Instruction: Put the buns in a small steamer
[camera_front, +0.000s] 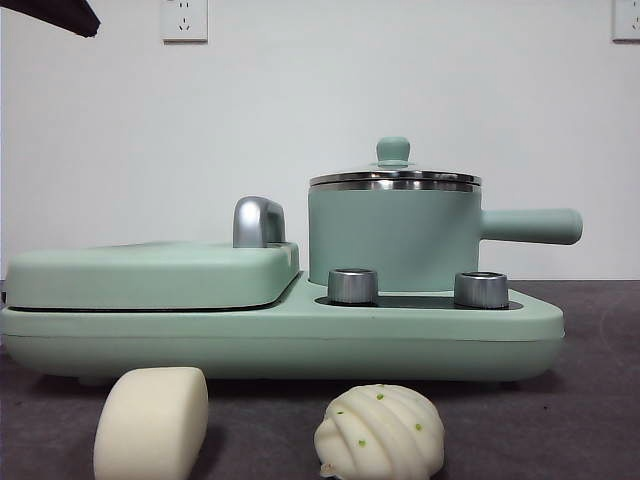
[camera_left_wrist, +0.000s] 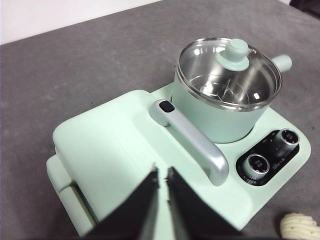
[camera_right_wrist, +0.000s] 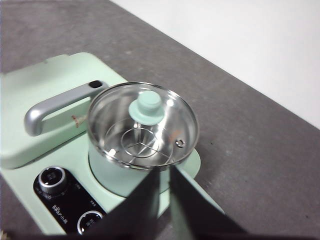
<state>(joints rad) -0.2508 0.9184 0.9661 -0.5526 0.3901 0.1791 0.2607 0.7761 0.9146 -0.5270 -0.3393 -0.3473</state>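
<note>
Front view: smooth bun (camera_front: 152, 422) and ridged bun (camera_front: 381, 431) cut off by the lower edge; undersides not seen. One arm shown only as a dark tip (camera_front: 55, 14) at the top corner. Left wrist view: ridged bun clipped at the corner. Dial markings (camera_right_wrist: 64, 212) too blurred to be read. Steamer handle (camera_left_wrist: 282, 62) largely hidden behind the pot.

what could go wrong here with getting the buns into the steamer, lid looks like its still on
1. The glass lid still covers the small steamer, so a bun brought over now would likely land on glass; the lid's knob is small and could slip from the jaws.
2. The ridged bun and smooth bun look soft; a hard squeeze may dent them.
3. The steamer's side handle sticks out and an arm could knock it.
</note>
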